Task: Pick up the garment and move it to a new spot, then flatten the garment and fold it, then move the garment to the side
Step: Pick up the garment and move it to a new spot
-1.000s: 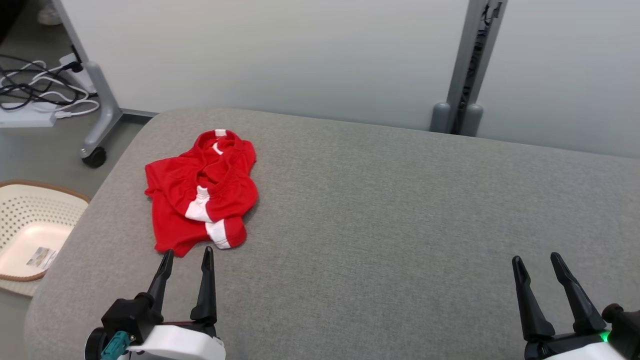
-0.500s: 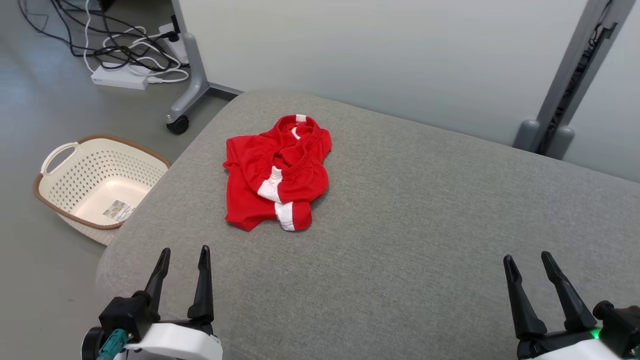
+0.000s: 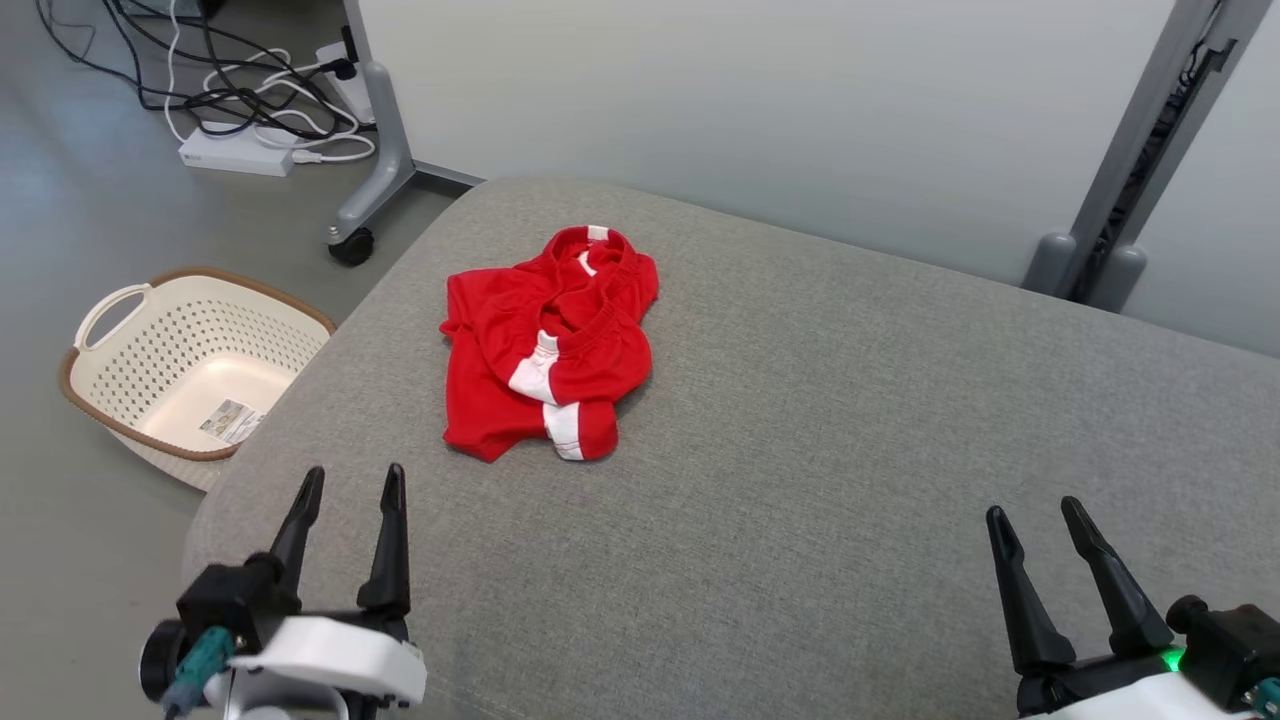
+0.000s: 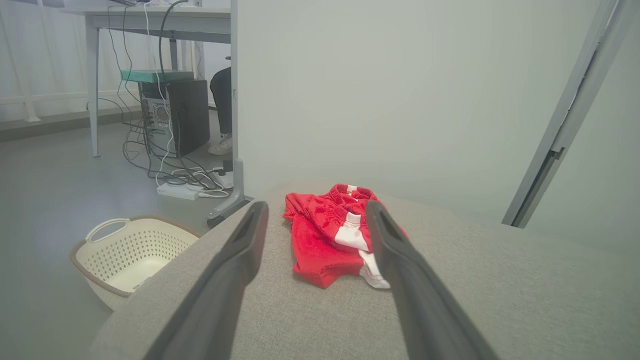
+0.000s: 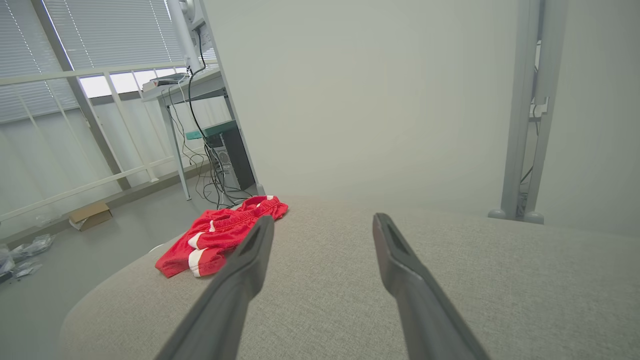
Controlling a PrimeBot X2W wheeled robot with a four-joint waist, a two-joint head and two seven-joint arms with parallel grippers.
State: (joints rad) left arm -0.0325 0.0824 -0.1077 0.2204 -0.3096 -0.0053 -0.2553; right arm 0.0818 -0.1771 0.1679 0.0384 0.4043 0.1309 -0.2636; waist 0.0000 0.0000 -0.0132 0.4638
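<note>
Left hand (image 3: pixel 354 469): fingers spread, nothing between them, at near-left edge of surface (image 3: pixel 820 450), tips aimed toward garment (image 3: pixel 545 345), clear gap between.
Right hand (image 3: pixel 1031 506): fingers spread, nothing held, at near-right of surface, well apart from garment.
Garment: red shorts with white side stripes, crumpled heap, on far-left part of grey fabric surface, near rounded corner.
Cream perforated basket (image 3: pixel 190 335) on floor (image 3: pixel 60 220), left of surface.
Cables (image 3: pixel 230 90) tangled on floor beyond basket.
</note>
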